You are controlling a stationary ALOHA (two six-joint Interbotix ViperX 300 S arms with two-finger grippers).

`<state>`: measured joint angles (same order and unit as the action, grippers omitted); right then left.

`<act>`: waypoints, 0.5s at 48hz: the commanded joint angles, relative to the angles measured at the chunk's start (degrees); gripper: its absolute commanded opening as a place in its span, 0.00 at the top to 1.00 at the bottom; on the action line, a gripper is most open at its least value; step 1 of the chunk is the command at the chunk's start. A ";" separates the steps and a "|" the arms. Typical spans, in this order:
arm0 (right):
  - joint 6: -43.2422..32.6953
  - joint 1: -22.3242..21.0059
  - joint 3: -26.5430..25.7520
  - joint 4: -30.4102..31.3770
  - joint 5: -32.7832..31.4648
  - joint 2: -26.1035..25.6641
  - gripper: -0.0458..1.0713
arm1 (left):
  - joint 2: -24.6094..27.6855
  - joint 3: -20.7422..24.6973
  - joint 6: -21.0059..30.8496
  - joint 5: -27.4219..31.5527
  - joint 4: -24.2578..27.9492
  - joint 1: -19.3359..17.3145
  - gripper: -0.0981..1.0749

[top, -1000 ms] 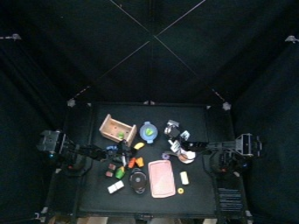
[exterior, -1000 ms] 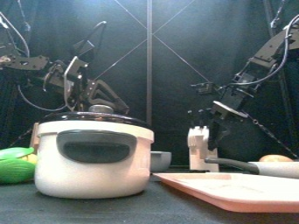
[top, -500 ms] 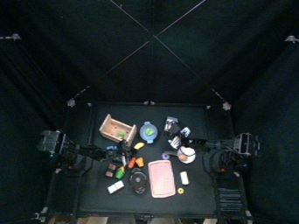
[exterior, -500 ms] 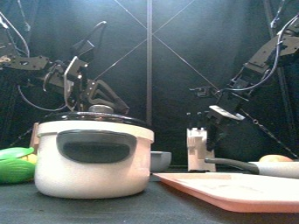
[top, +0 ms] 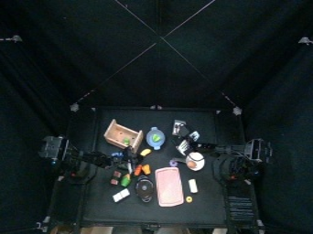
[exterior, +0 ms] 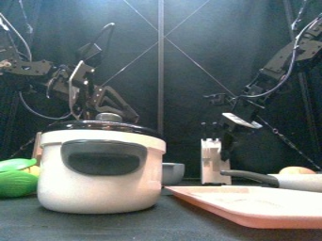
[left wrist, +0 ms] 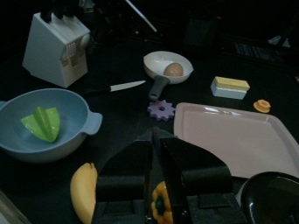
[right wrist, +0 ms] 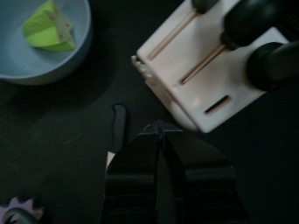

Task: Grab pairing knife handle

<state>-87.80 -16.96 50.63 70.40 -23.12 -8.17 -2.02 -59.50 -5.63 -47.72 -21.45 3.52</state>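
Approach stage, with no grip made yet: your right gripper [right wrist: 160, 133] hangs above the table with its tips pointing down, the jaws only narrowly parted and nothing between them; the paring knife handle [right wrist: 117, 122] lies flat on the black table just beside those tips, and just off a lower corner of the pale knife block [right wrist: 211, 70]. The knife's pale blade [left wrist: 128, 86] shows more clearly in the left wrist view, where it lies between the blue bowl [left wrist: 41, 122] and the small white frying pan holding an egg [left wrist: 170, 66]; the dark handle is nearly lost against the table there, so judge its line from the right wrist view. Your left gripper [left wrist: 156, 166] rests with its jaws apart over the middle of the table, close to a banana [left wrist: 82, 188] and the pink tray [left wrist: 233, 140], and it takes no part here. The next move likely calls for three things: shift the right gripper sideways until the handle lies between the jaws, widen them to clear it, then descend and close. Stay on the handle, not the blade.
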 commanded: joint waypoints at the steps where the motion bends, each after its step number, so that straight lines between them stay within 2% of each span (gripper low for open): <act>1: -0.18 2.37 -1.32 -1.32 0.26 -0.62 0.56 | -0.18 0.44 0.00 -0.44 0.09 0.09 0.46; 11: 0.00 4.66 -2.55 -3.16 0.26 2.55 0.56 | -0.18 0.44 0.00 -0.44 0.00 0.00 0.46; 24: 0.00 4.31 -4.75 -2.72 -0.70 7.47 0.54 | -0.18 0.35 0.00 -0.44 0.09 0.09 0.46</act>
<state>-87.80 -12.48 47.46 67.32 -23.47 -0.62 -2.02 -59.50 -5.63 -47.72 -21.45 3.52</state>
